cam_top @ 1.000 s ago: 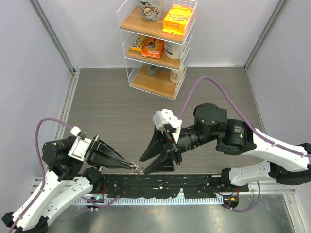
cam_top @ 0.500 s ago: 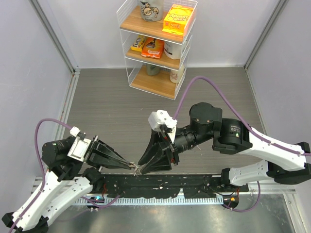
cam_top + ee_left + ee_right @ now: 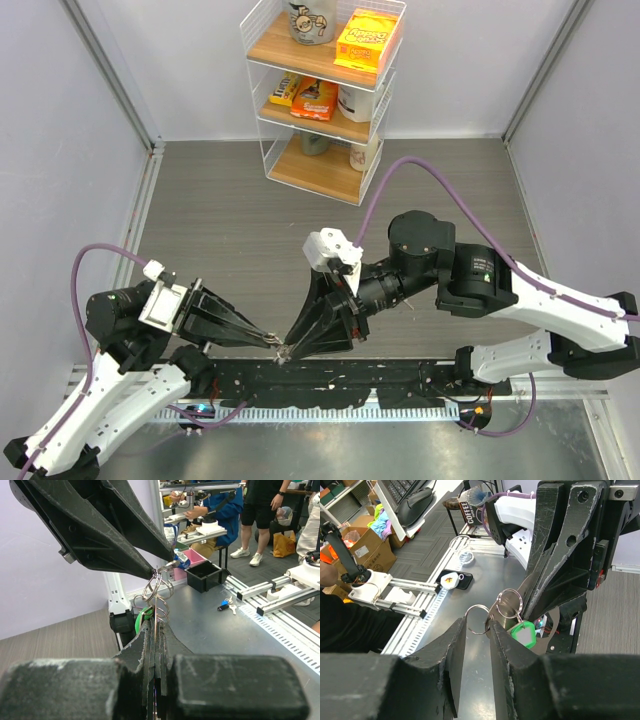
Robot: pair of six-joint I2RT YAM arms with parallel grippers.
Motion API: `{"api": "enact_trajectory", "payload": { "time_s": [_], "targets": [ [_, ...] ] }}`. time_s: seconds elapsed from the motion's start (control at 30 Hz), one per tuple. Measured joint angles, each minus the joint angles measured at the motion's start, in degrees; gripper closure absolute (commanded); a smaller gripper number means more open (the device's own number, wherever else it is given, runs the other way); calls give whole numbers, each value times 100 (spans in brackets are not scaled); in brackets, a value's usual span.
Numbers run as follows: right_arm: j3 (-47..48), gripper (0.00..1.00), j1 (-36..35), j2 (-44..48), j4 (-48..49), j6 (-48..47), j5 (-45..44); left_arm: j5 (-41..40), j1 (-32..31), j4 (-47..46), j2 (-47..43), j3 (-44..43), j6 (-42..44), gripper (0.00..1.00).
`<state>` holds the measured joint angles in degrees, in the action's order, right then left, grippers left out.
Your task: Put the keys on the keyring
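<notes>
The keyring (image 3: 158,594) is a bunch of linked silver rings with a green tag (image 3: 142,620). My left gripper (image 3: 156,626) is shut on one ring and holds the bunch in the air. My right gripper (image 3: 476,625) meets it tip to tip (image 3: 288,349). Its jaws are narrow but still apart, with a loose ring (image 3: 480,618) in the gap between the fingertips. A second ring (image 3: 509,603) and the green tag (image 3: 523,633) hang just right of them. The keys (image 3: 226,605), blue-headed with silvery blades, lie on the metal table beyond the rings, far from both grippers.
A wire shelf (image 3: 322,95) with boxes and cups stands at the back of the table. A black rail (image 3: 400,380) runs along the near edge between the arm bases. A small white and black fob (image 3: 453,580) lies on the metal surface below.
My right gripper has barely moved at the left gripper's tips, but its jaws have narrowed around a ring. The left gripper has not moved.
</notes>
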<state>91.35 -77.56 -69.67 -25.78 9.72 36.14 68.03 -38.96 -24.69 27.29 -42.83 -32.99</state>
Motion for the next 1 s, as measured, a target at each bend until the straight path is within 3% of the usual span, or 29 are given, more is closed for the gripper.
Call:
{"api": "enact_trajectory", "payload": {
  "time_s": [0.07, 0.33, 0.57, 1.0],
  "targets": [
    [7, 63, 0, -28, 0, 15, -4, 0, -2, 0, 0, -2, -2, 100],
    [7, 62, 0, -122, -46, 70, -98, -33, -4, 0, -7, 0, 0, 100],
    [7, 81, 0, -125, -105, 79, -173, -50, -4, 2, -20, 0, 0, 100],
    [-153, 83, 0, 114, -118, 28, -380, -133, -4, 9, -31, 0, 17, 100]
  ]
}}
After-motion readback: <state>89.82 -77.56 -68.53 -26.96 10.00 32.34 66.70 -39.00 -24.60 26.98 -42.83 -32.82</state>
